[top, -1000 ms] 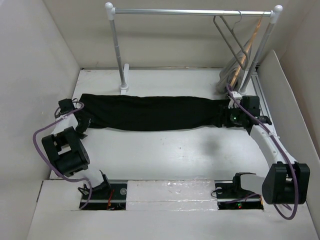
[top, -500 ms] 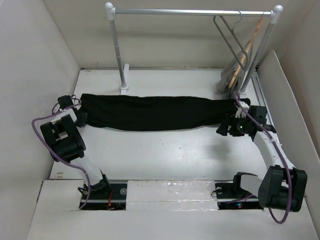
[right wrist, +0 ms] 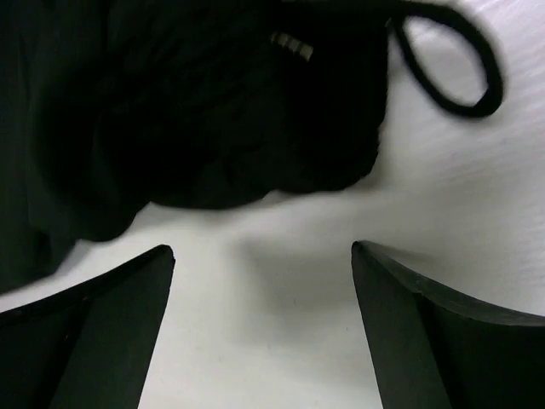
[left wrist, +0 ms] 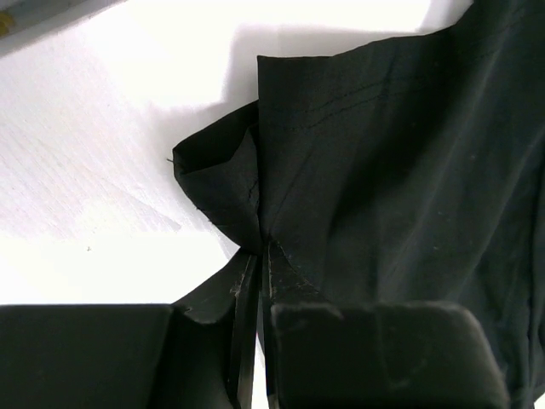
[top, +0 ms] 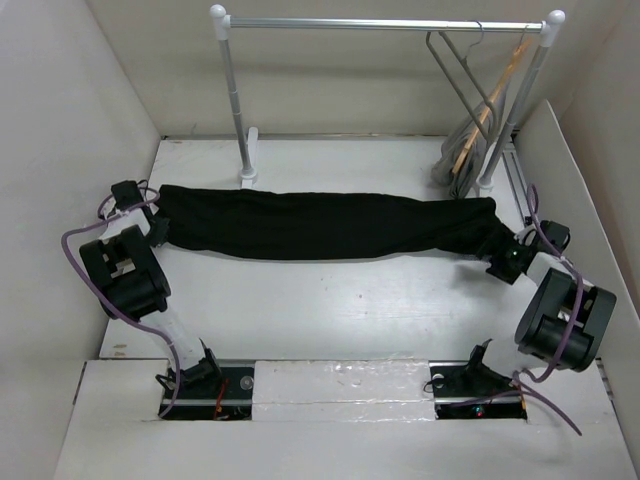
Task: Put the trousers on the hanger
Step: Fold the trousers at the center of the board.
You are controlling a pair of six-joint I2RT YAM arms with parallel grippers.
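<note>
White counter (top: 330, 300), walled on the left, back and right. Black trousers (top: 320, 225) lie on it, stretched crosswise in one long band about mid-depth and running nearly wall to wall. Their left end is drawn into a small fold, with a corner flap raised off the surface. The right end is bunched into a soft lump, with a thin cord loop (right wrist: 451, 68) lying on the counter just beside it. The rack's left post foot (top: 247, 178) stands on the counter just behind the cloth's far edge. Right post base (top: 487, 183) sits at the back right. Grey bundle (top: 447, 165) beside it; can't tell if it rests on the counter or hangs.
</note>
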